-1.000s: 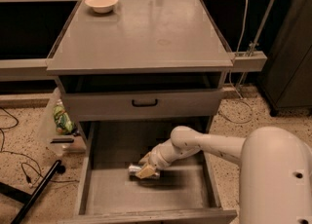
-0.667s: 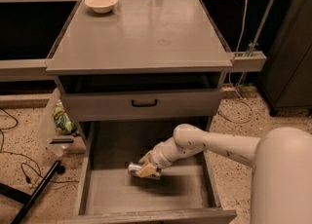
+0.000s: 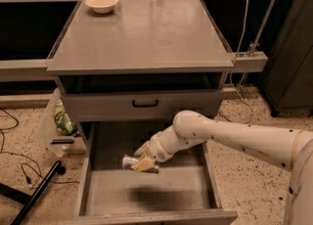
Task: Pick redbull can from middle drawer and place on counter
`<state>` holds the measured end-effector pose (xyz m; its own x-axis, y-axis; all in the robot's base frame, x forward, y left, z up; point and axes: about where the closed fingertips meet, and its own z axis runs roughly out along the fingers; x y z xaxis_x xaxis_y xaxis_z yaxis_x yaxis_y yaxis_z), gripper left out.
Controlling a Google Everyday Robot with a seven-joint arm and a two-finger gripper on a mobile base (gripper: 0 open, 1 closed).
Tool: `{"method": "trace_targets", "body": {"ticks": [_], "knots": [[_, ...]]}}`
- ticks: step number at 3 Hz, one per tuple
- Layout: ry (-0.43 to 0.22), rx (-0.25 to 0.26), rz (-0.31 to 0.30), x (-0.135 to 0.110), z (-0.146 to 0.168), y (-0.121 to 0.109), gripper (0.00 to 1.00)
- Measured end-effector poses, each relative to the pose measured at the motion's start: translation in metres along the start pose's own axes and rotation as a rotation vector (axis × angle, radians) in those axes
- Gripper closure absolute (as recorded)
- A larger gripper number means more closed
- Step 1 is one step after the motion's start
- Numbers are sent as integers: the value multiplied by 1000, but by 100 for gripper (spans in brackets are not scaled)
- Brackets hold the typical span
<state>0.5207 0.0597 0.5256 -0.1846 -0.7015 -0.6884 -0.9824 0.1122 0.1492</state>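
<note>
The redbull can (image 3: 128, 161), slim and silver, lies sideways between the tan fingers of my gripper (image 3: 142, 161), inside the open middle drawer (image 3: 112, 190). The gripper is shut on the can and holds it well above the drawer floor, where a dark shadow lies below it. My white arm reaches in from the right. The grey counter (image 3: 142, 33) is the cabinet's flat top, above and behind the drawer.
A cream bowl (image 3: 101, 3) sits at the counter's far left corner. The closed drawer front with a black handle (image 3: 145, 103) is just above the open drawer. A clear bin with a green packet (image 3: 62, 120) and a black pole (image 3: 39, 190) stand on the floor at left.
The gripper with the can has risen a good way and shifted toward the back of the drawer; a shadow now shows on the floor beneath it.
</note>
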Motion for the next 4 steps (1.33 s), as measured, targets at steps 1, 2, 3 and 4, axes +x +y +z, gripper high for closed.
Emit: {"method": "trace_targets", "body": {"ticks": [1,2,3,4], "knots": [[0,0,0,0,0,0,100],[8,-30,9,-6,-1,4,100],[-53,-59,-64,-52,-38,14,100],[-121,-103,-193,-111,-80,28,100]]}}
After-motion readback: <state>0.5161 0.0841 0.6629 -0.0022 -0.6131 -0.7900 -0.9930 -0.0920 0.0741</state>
